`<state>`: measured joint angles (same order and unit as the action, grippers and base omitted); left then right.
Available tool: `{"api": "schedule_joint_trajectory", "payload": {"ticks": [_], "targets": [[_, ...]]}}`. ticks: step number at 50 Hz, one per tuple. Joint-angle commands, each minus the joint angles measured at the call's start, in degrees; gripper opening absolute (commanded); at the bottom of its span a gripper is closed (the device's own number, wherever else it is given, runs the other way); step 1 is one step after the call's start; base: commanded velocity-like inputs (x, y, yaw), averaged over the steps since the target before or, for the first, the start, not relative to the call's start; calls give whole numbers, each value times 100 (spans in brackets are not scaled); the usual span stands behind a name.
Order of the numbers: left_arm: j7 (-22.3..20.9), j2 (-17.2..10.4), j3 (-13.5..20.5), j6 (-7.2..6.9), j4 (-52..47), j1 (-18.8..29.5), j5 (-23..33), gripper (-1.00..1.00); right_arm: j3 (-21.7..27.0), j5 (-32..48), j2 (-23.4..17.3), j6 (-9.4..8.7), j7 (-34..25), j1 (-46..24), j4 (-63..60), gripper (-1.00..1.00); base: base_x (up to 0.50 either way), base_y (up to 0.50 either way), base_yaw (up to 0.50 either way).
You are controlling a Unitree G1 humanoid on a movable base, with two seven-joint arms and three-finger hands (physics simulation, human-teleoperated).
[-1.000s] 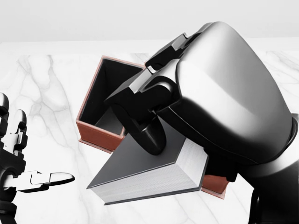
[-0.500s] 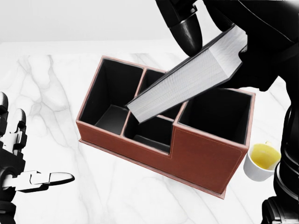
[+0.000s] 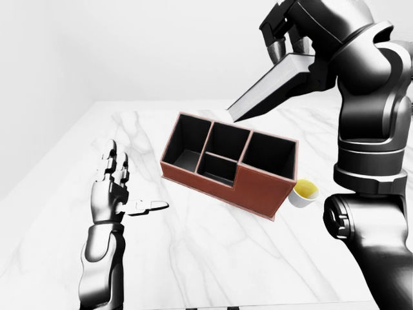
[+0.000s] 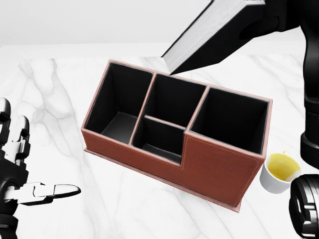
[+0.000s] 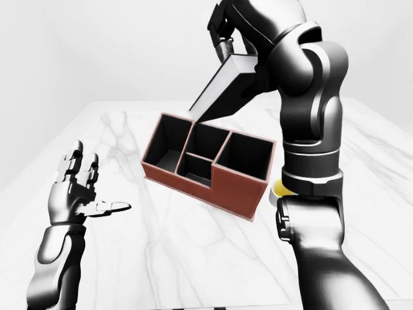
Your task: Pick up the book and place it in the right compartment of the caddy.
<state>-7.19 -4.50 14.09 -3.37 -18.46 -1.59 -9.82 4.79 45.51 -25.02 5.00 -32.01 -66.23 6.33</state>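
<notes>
The book (image 4: 207, 40), with a dark cover and white page edges, hangs tilted in the air above the top edge of the caddy. Its lower corner points down at the caddy's upper middle compartment. My right hand (image 3: 287, 48) is shut on the book's upper end, high at the top right. The red-brown caddy (image 4: 219, 167) with black compartments stands on the white marble table (image 4: 55, 99). Its large right compartment (image 4: 230, 119) holds nothing. My left hand (image 3: 129, 187) is open and holds nothing, at the left, apart from the caddy.
A small white cup (image 4: 279, 172) of yellow liquid stands on the table just right of the caddy's right end. My right arm (image 3: 371, 129) rises tall along the right side of the eye views.
My right hand has lifted the book up and away to the upper right, uncovering the caddy and the cup. The left hand has not moved.
</notes>
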Motion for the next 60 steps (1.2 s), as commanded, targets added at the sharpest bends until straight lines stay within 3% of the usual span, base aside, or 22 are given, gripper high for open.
{"api": "schedule_joint_trajectory", "payload": {"ticks": [1, 23, 43, 60], "targets": [[2, -1, -20, -33, -20, 28, 17, 100, -1, 507, -37, 0, 226, -175, 846, -100, 0, 0, 0], [14, 13, -102, 32, 88, 63, 74, 100, -115, 1286, 162, 0, 254, 256, 1206, -100, 0, 0, 0], [7, 4, -99, 89, 174, 68, 68, 100, -149, 2144, -55, 0, 777, 257, 1542, -100, 0, 0, 0], [6, -20, -85, 91, 203, 100, 40, 100, -197, 2655, 24, 0, 1146, 421, 1862, -100, 0, 0, 0]]}}
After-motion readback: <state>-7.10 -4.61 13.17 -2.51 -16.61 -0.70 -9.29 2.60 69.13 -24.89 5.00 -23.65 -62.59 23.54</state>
